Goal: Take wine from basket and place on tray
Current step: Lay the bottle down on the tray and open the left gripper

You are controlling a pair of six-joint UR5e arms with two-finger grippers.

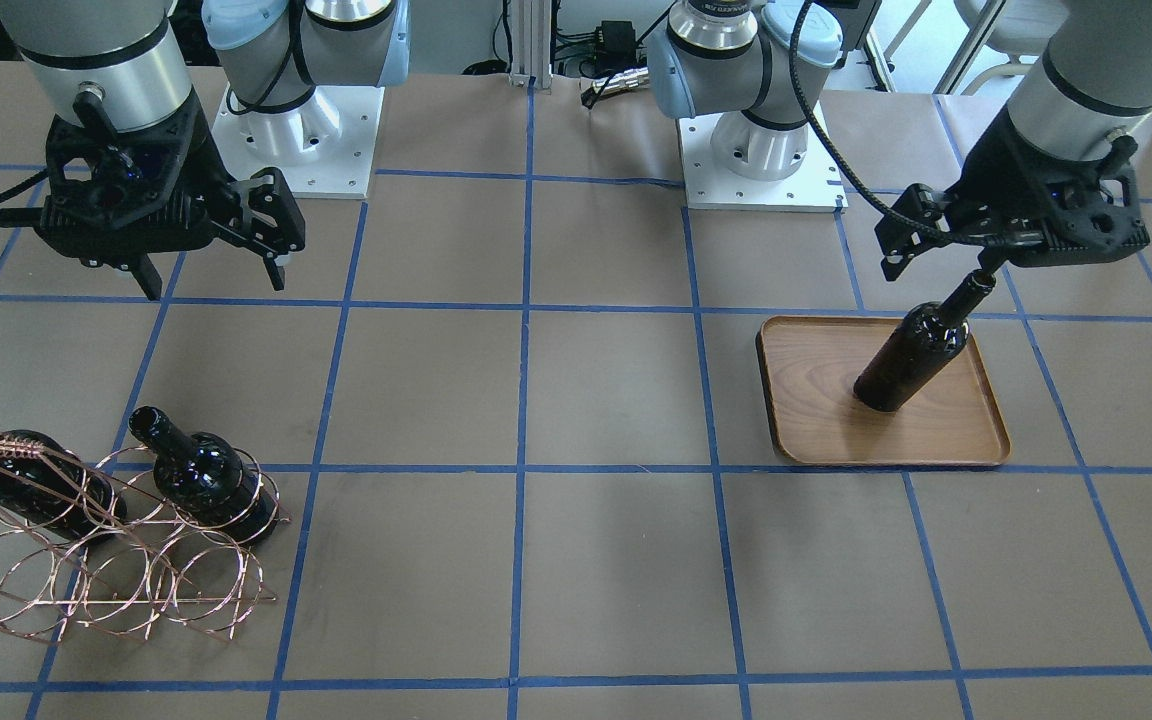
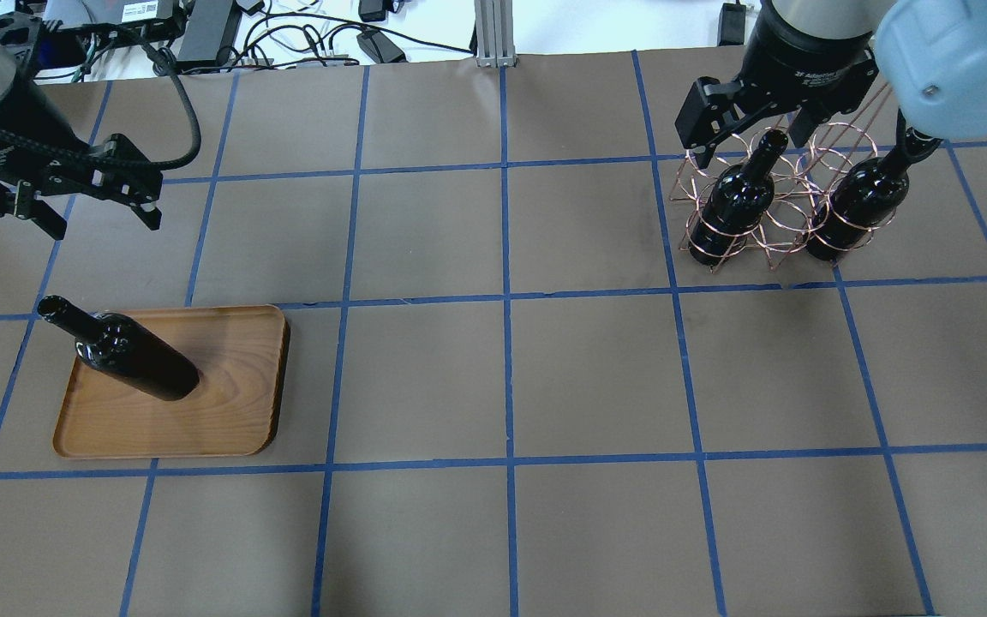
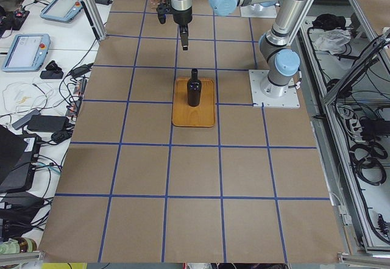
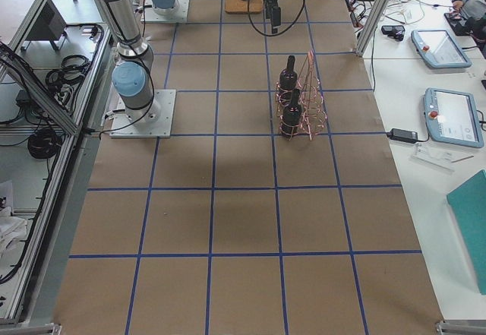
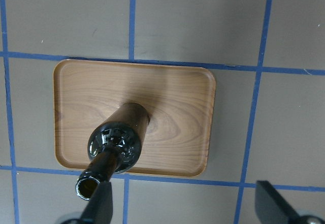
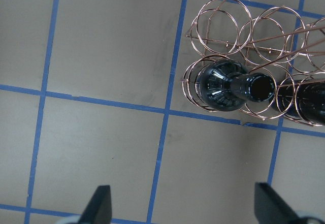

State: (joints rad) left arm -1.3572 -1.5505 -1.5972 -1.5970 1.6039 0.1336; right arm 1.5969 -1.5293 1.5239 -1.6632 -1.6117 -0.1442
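One wine bottle (image 1: 911, 360) stands upright on the wooden tray (image 1: 936, 440); it also shows in the overhead view (image 2: 129, 356) and the left wrist view (image 5: 119, 137). My left gripper (image 1: 939, 262) is open and empty just above and beside the bottle's mouth, not touching it. Two more wine bottles (image 2: 729, 206) (image 2: 858, 201) stand in the copper wire basket (image 2: 699, 176). My right gripper (image 2: 740, 128) is open and empty above the table beside the basket.
The tray (image 2: 228, 411) lies on the robot's left side of the brown table with blue tape lines. The basket (image 1: 116, 580) stands on the right side near the far edge. The arm bases (image 1: 296, 140) stand at the robot's edge.
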